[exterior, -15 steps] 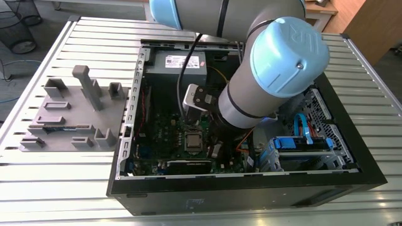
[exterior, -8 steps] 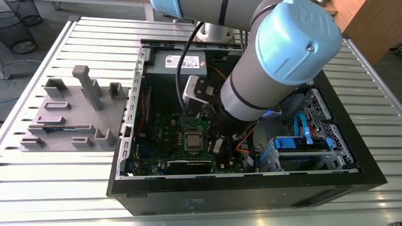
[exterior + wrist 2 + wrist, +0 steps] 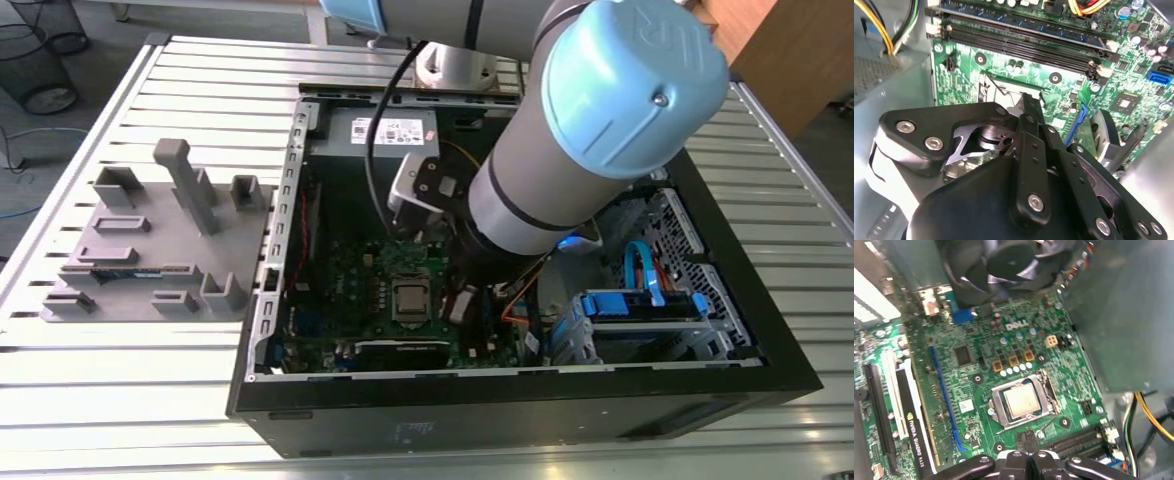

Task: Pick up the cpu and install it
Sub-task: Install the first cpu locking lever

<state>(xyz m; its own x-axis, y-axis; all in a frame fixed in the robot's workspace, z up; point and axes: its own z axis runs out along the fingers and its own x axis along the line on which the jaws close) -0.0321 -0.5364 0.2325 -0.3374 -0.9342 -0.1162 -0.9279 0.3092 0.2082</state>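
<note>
Cpu (image 3: 411, 297): exterior view. Lay flat in the socket at the middle of the green motherboard (image 3: 354, 270), inside the open computer case (image 3: 534, 400) on the slatted bench (image 3: 134, 400). Judged seated in place rather than carried. Arm (image 3: 574, 140): reached down into the case from above, close to the exterior view's right of the chip. Hemmed by case walls on every side, with the power supply box (image 3: 387, 130) at the far end and the blue drive cage (image 3: 641, 305) toward the exterior view's right. Entry possible from above alone. Grey parts fixture (image 3: 160, 240): stood on the bench outside the case.

Second wrist view. End effector (image 3: 1026, 100): closed, fingers together, nothing seen between them. Hung in line with the socket frame (image 3: 999, 82), memory slots (image 3: 1024, 42) beyond.

First wrist view. Cpu (image 3: 1021, 402): sat square within the socket frame (image 3: 995, 410), silver top bare. End effector (image 3: 1026, 437): near the frame's edge on the memory-slot side, apart from the chip. Height over the board not determinable. Fan (image 3: 1004, 260) and graphics card (image 3: 914, 430): well apart from the socket, so room above the chip judged free.
</note>
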